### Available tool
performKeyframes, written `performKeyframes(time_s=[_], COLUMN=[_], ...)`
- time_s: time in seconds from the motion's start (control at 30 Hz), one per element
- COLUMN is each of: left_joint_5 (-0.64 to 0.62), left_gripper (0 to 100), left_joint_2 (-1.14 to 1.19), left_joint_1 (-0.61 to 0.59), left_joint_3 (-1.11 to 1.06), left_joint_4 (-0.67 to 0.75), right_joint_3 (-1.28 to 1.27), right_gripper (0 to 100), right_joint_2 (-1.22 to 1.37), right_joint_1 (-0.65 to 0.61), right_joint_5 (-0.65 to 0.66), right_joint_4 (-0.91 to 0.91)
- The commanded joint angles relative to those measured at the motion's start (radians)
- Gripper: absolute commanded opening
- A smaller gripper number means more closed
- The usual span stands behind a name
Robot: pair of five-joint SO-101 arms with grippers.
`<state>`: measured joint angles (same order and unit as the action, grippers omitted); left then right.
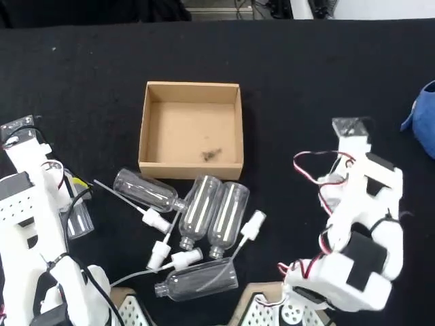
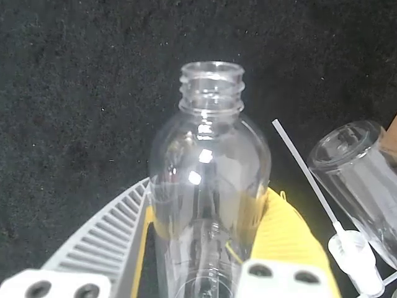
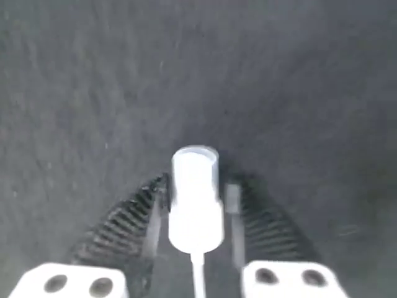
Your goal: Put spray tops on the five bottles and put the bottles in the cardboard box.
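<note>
L jaws: shut round a clear held bottle (image 2: pixel 208 186), neck open w/ no top on; yellow pad (image 2: pixel 288 236) against its side.
R jaws: narrow, a white spray top (image 3: pixel 196 198) between them but not gripped, tube running back between the jaws.
L arm (image 1: pixel 34 224): lower left of high view.
R arm (image 1: pixel 360 224): lower right, well apart from the box.
Corner bottle (image 1: pixel 146 190): lying just below box's lower-left corner.
Twin bottles (image 1: pixel 200 207): side by side below box front, necks toward bottom of frame.
Bottom bottle (image 1: pixel 198 280): lying across bottom centre.
Loose spray tops (image 1: pixel 161 251): four, scattered among the lying bottles, centre-bottom.
Cardboard box (image 1: pixel 190 168): upper centre on black bench (image 1: pixel 326 81), open, small dark scrap on its floor.
Blue item (image 1: pixel 425 122): right edge.
</note>
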<state>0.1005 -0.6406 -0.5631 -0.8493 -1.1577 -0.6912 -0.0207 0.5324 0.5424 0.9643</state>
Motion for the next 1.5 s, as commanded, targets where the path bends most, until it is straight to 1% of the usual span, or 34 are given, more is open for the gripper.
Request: performKeyframes(time_s=[0.0,0.13,0.2,0.27,0.33,0.47,0.7,0.73,0.77,0.8,0.83,0.87,0.9,1.0,1.1,1.2,1.27,1.33,1.47], left_joint_5=[-0.002,-0.002,-0.002,-0.002,-0.002,-0.002,-0.002,-0.002,-0.002,-0.002,-0.002,-0.002,-0.002,-0.005,-0.003,-0.003,-0.003,-0.002,-0.008], left_gripper=[3,3,3,3,3,3,3,3,3,3,3,3,3,3,3,3,3,3,3], left_joint_2=[-0.034,-0.034,-0.034,-0.034,-0.034,-0.034,-0.034,-0.034,-0.034,-0.034,-0.034,-0.034,-0.034,-0.034,-0.034,-0.034,-0.034,-0.034,-0.034], left_joint_1=[0.001,0.001,0.001,0.001,0.001,0.001,0.001,0.001,0.001,0.001,0.001,0.001,0.004,0.012,0.012,0.013,0.028,0.068,0.189], left_joint_3=[0.050,0.050,0.050,0.050,0.050,0.050,0.050,0.050,0.050,0.050,0.050,0.050,0.050,0.050,0.074,0.143,0.200,0.242,0.275], left_joint_4=[-0.008,-0.008,-0.009,-0.009,-0.008,-0.006,-0.009,-0.009,-0.009,-0.009,-0.009,-0.009,-0.009,-0.006,-0.003,-0.008,-0.012,-0.012,-0.002], right_joint_3=[0.157,0.278,0.297,0.274,0.225,0.159,0.097,0.088,0.074,0.056,0.035,0.025,0.025,0.062,0.117,0.162,0.199,0.251,0.364], right_gripper=[28.6,26.3,25.2,24.3,23.4,21.2,20.4,17.2,11.2,3.0,0.6,3.2,0.9,0.9,1.1,1.1,1.1,1.1,1.1], right_joint_2=[0.019,0.044,0.045,0.053,0.054,0.054,0.054,0.054,0.054,0.053,0.045,0.041,0.031,-0.042,-0.173,-0.320,-0.424,-0.522,-0.654], right_joint_1=[0.021,0.041,0.049,0.049,0.043,0.025,-0.005,-0.003,-0.003,-0.003,-0.003,-0.003,-0.003,-0.002,-0.009,-0.058,-0.124,-0.199,-0.379], right_joint_5=[0.038,0.083,0.157,0.227,0.261,0.245,0.164,0.160,0.160,0.153,0.155,0.158,0.155,0.143,0.055,-0.040,-0.124,-0.219,-0.391], right_joint_4=[0.121,0.256,0.282,0.282,0.238,0.152,0.132,0.120,0.100,0.074,0.052,0.041,0.034,0.064,0.130,0.198,0.245,0.284,0.310])
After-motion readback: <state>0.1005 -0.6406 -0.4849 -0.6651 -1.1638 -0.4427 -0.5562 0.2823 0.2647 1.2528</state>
